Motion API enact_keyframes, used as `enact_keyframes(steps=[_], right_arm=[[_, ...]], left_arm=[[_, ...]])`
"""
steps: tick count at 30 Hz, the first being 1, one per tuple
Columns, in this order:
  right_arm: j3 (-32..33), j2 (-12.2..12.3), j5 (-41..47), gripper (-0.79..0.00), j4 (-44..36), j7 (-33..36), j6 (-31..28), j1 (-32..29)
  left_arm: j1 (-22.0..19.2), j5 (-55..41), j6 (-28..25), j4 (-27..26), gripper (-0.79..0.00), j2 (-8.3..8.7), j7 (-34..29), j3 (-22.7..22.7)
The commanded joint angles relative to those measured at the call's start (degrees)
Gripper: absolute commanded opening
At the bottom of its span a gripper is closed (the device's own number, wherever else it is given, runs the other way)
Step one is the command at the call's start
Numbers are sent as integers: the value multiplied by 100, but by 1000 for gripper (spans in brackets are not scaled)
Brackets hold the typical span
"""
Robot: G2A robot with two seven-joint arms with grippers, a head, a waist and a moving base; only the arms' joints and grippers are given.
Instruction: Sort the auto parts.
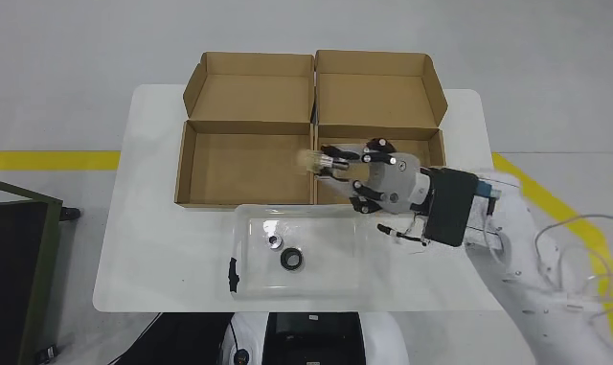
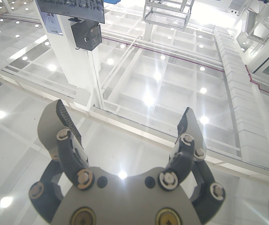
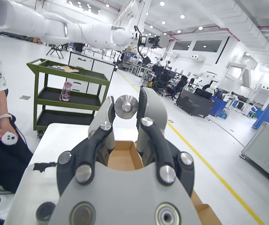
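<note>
**Top view.** The right gripper (image 1: 329,161), closed on a small bottle with a silver cap (image 1: 311,160), hangs above the adjoining walls of two open cardboard boxes, the left box (image 1: 239,169) and the right box (image 1: 378,97), on the white desk (image 1: 144,221). A clear tray (image 1: 326,260) nearer the robot holds a black ring (image 1: 291,261) and a small silver part (image 1: 275,240).

**Left wrist view.** The left gripper (image 2: 122,115) is spread wide and empty, facing a ceiling.

**Right wrist view.** The ribbed pads (image 3: 112,113) clamp the small bottle by its cap, above a box.
</note>
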Motion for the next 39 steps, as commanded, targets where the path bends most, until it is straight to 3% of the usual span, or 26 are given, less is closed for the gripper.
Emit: enact_keyframes(steps=[1,13,25,31,39], right_arm=[[-18,8,13,-785,84,180,-174,-6],[340,96,-107,-785,596,754,-293,-539],[1063,276,-172,-785,666,2355,-266,-1124],[890,280,13,-785,921,3202,-214,-975],[433,217,28,-785,1373,3806,-28,-481]], left_arm=[[0,0,0,0,0,0,0,0],[0,0,0,0,0,0,0,0],[0,0,0,0,0,0,0,0],[0,0,0,0,0,0,0,0],[0,0,0,0,0,0,0,0]])
